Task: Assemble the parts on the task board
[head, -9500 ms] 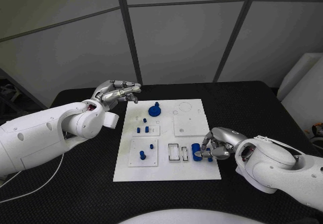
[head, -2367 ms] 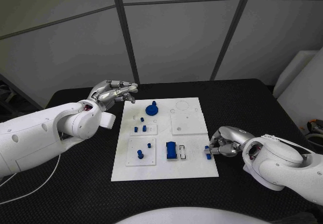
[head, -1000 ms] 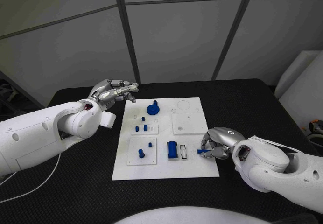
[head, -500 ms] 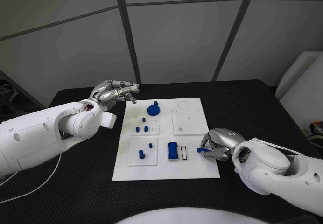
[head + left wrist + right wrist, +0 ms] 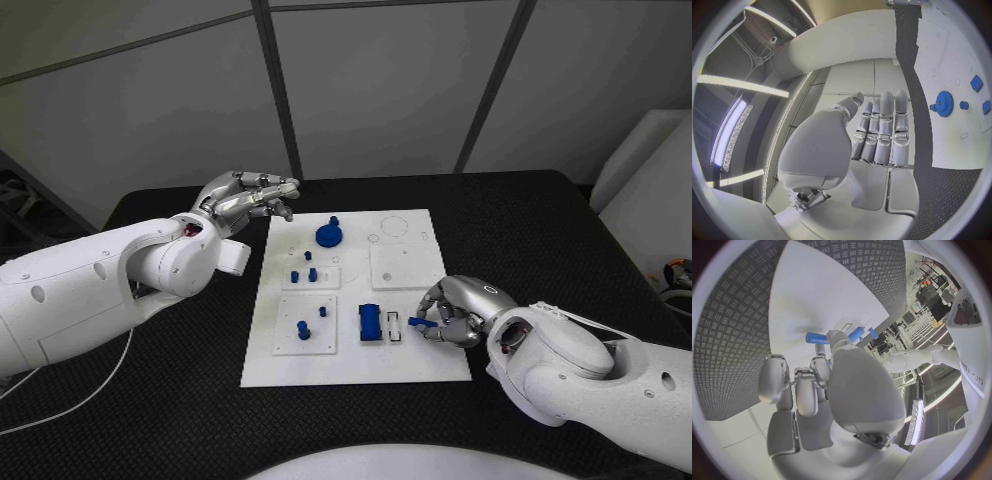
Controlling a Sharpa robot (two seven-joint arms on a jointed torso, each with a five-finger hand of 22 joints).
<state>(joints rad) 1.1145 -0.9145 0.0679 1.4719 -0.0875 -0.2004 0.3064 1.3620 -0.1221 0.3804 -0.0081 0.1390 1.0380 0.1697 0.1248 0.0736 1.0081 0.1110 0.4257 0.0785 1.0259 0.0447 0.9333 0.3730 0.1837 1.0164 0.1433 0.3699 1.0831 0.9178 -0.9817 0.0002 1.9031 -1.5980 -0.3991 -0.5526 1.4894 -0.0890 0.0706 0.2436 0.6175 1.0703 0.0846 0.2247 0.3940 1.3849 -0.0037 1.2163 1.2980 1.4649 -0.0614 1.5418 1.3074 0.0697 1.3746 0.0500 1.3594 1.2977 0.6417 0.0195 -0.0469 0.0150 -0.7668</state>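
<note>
- Right hand (image 5: 454, 312) of mine pinches a small blue part (image 5: 421, 322) over the task board's (image 5: 411, 365) near right, beside the narrow slot (image 5: 394, 325).
- Tilted, it could jam or slip.
- Left hand (image 5: 248, 196) curled, holding nothing.

Left hand (image 5: 879, 145) with fingers (image 5: 887, 125) together and empty, blue gear (image 5: 944, 103) on white task board (image 5: 954, 55)

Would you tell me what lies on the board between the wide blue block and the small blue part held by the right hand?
In the head view, a narrow, empty white slot lies between the blue block and the small blue part that the right hand holds.
</note>
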